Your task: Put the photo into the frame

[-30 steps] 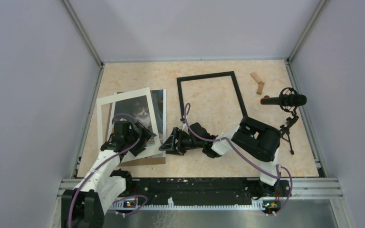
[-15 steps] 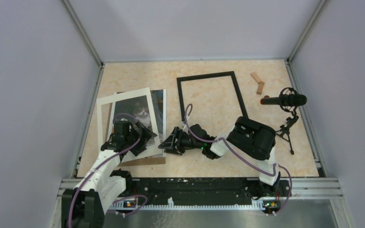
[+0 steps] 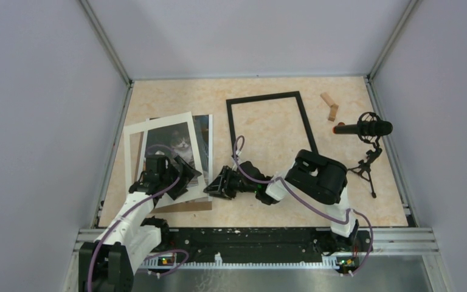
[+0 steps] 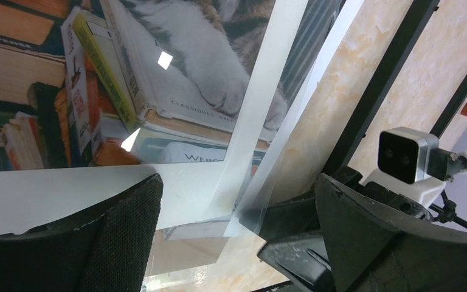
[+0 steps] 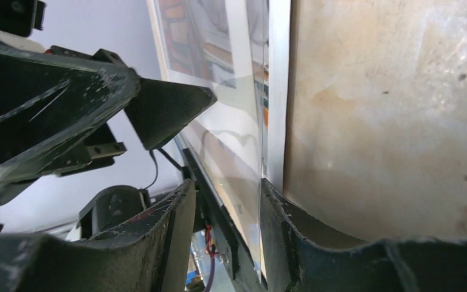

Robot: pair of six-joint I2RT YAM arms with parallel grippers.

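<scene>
**Top view.** Rectangular paper photo of a cat on stacked books (image 3: pixel 181 146) lies flat, left of centre on the pale marbled table (image 3: pixel 352 194). Its long axis runs away from the arm bases, a little skewed. A white card mat border (image 3: pixel 158 121) lies over it, and a plain brown backing board (image 3: pixel 185 207) peeks out at the near edge. The thin black rectangular frame (image 3: pixel 230 131) lies empty just to the right of the stack, apart from it, with its long axis about the same way. Left gripper (image 3: pixel 185 176) hangs over the stack's near right part. Right gripper (image 3: pixel 214 185) comes in sideways, forearm low and swung across to the left, tips at the stack's near right edge. Both arms are close to the photo; the right one is between photo and frame.

**Left wrist.** Left gripper (image 4: pixel 237 182) has its jaws wide apart and holds nothing. Below the gap lie the mat's corner (image 4: pixel 261 103), the photo (image 4: pixel 97 79) and the edge of a clear glazing sheet (image 4: pixel 307 91). The frame's bars (image 4: pixel 389 79) are beyond.

**Right wrist.** Right gripper (image 5: pixel 228 194) has its jaws part-way apart, one either side of the clear sheet's edge (image 5: pixel 243 152). A gap shows, so I see no pinch yet. The photo (image 5: pixel 188 30) lies further in, behind that edge.

**Judgement.** The coming move turns on this edge. What sits between the right jaws looks like the glazing, not the photo.
</scene>
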